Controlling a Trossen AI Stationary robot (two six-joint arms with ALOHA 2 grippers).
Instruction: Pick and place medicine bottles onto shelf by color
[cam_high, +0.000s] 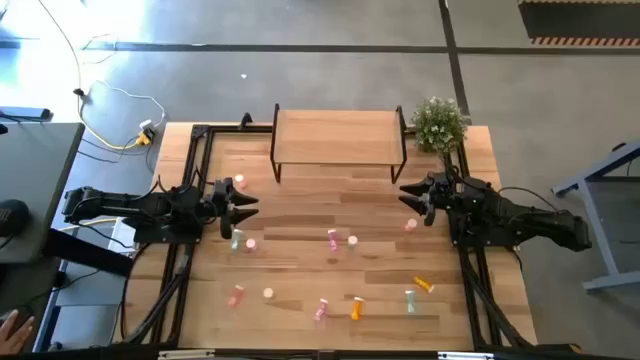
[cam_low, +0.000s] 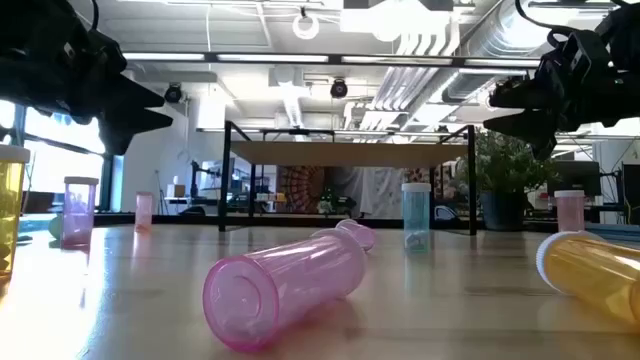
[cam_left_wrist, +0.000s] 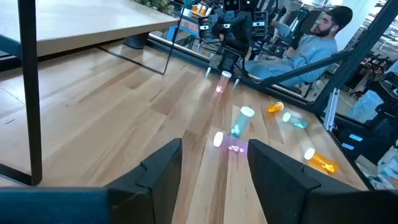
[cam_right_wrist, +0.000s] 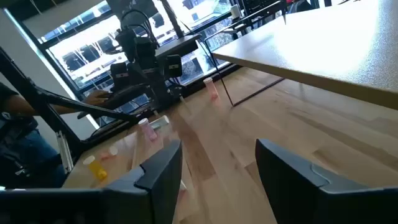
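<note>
The medicine bottles are scattered over the wooden table: a pink one stands near my left gripper, a pink one lies and a teal one stands mid-table, and a salmon one is near my right gripper. Orange, green and pink ones are toward the near edge, some lying on their sides. The shelf stands on its black legs at the far edge with a bare top. My left gripper hovers open at the left, above the table. My right gripper hovers open at the right. Neither has anything between its fingers.
A small potted plant stands at the shelf's right end. Black frame rails run along both table sides. A seated person shows beyond the table's right edge. Open wood lies between the shelf and the mid-table bottles.
</note>
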